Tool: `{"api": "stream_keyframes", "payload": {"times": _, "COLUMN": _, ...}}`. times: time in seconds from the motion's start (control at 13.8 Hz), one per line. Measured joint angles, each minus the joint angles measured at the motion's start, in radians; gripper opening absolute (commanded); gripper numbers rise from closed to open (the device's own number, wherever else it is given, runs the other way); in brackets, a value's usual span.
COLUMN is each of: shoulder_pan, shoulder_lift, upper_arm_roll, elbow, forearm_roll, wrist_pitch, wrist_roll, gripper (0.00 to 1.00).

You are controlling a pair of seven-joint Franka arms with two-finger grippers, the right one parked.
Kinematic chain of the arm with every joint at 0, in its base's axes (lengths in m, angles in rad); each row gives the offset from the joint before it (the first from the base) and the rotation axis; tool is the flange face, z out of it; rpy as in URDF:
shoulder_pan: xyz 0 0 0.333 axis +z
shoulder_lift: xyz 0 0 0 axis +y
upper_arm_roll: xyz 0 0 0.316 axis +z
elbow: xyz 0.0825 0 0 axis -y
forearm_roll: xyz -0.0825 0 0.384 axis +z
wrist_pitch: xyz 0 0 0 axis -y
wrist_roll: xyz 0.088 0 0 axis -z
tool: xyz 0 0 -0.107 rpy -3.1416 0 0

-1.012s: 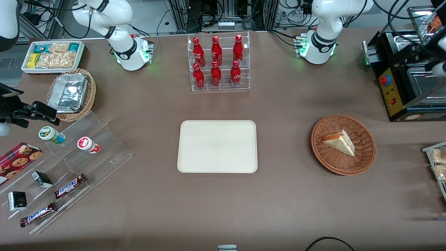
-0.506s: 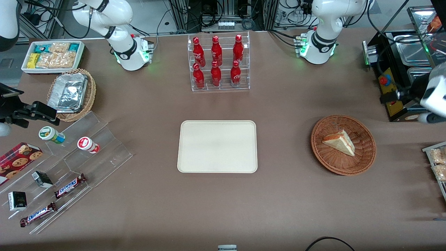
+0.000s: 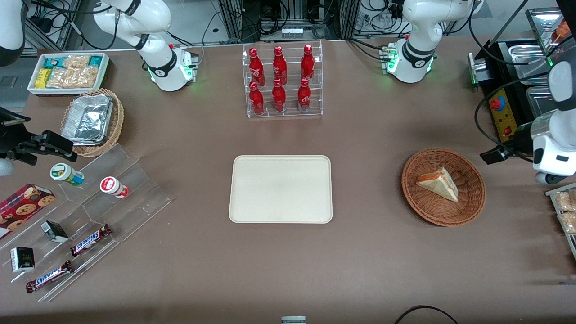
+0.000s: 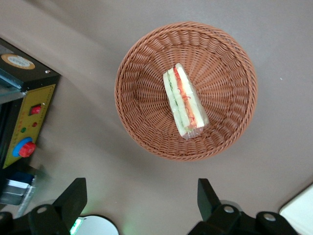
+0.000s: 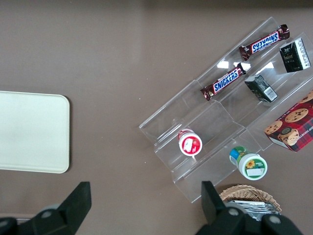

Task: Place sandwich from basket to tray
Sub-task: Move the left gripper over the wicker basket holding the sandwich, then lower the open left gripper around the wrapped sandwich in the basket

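The sandwich (image 3: 438,183) (image 4: 183,102), a pale bread wedge with a red and green filling stripe, lies in the round reddish-brown basket (image 3: 468,207) (image 4: 142,127). The cream tray (image 3: 281,189) lies flat at the table's middle, with nothing on it; only its corner (image 4: 301,213) shows in the left wrist view. My gripper (image 3: 546,175) (image 4: 142,200) hangs high above the table beside the basket, toward the working arm's end. Its fingers (image 4: 73,198) stand wide apart and open, holding nothing, and are well clear of the sandwich.
A black machine with a red button (image 3: 506,117) (image 4: 24,147) stands beside the basket, farther from the front camera. A rack of red bottles (image 3: 281,81) stands farther back than the tray. A tray of snack packets (image 3: 564,211) sits at the working arm's table edge.
My left arm has swung down from above the black machine, coming nearer the front camera and closer to the basket. The sandwich, basket and tray have not moved.
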Motion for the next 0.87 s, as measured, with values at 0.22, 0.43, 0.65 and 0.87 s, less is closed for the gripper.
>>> {"api": "stream_keyframes", "payload": {"times": 0.22, "shoulder_pan": 0.004, "shoulder_lift": -0.001, "upper_arm_roll": 0.001, "elbow": -0.085, "forearm_roll": 0.0, "wrist_pitch": 0.099, "wrist_roll": -0.112, "gripper": 1.0}}
{"api": "stream_keyframes", "payload": {"times": 0.43, "shoulder_pan": 0.004, "shoulder_lift": -0.005, "upper_arm_roll": 0.001, "elbow": -0.182, "forearm_roll": -0.001, "wrist_pitch": 0.24, "wrist_roll": -0.211, "gripper": 1.0}}
{"api": "stream_keyframes", "payload": {"times": 0.65, "shoulder_pan": 0.0, "shoulder_lift": -0.005, "upper_arm_roll": -0.002, "elbow": -0.256, "forearm_roll": -0.014, "wrist_pitch": 0.353, "wrist_roll": -0.295, "gripper": 1.0}}
{"api": "stream_keyframes", "payload": {"times": 0.87, "shoulder_pan": -0.004, "shoulder_lift": -0.004, "upper_arm_roll": -0.004, "elbow": -0.329, "forearm_roll": -0.043, "wrist_pitch": 0.492, "wrist_roll": -0.389, "gripper": 1.0}}
